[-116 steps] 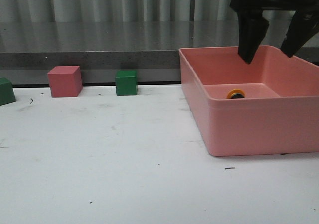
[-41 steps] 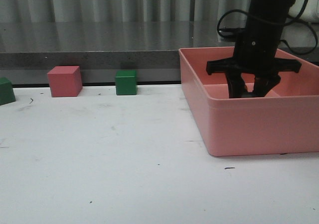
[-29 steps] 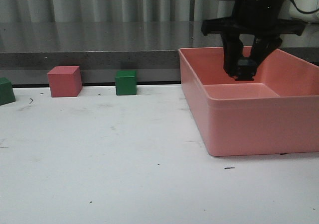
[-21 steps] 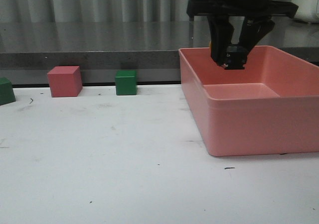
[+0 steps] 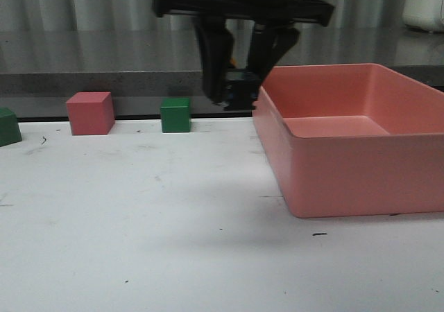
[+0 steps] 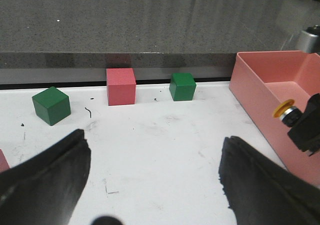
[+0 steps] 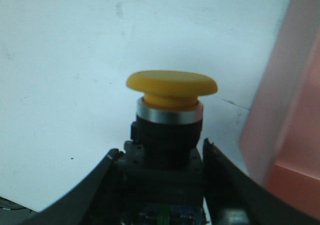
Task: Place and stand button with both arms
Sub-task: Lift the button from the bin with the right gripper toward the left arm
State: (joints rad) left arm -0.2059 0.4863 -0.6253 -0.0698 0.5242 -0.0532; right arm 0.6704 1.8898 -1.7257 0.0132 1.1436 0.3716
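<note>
My right gripper (image 5: 236, 96) is shut on the button (image 5: 238, 89) and holds it in the air just left of the pink bin's (image 5: 347, 170) left wall, above the white table. In the right wrist view the button's yellow cap (image 7: 171, 85) points away from the gripper (image 7: 162, 185), whose fingers clamp its black body. The left wrist view shows the button (image 6: 284, 110) sideways by the bin rim. My left gripper (image 6: 155, 180) is wide open and empty over bare table; it is out of the front view.
A pink cube (image 5: 90, 113) and a green cube (image 5: 175, 114) stand at the table's back edge, and another green cube (image 5: 8, 126) at the far left. A grey ledge (image 5: 125, 80) runs behind them. The bin fills the right side.
The right gripper went down into the bin, shut on the button, lifted it and carried it left, out over the bin's left wall. The bin now shows no button.
</note>
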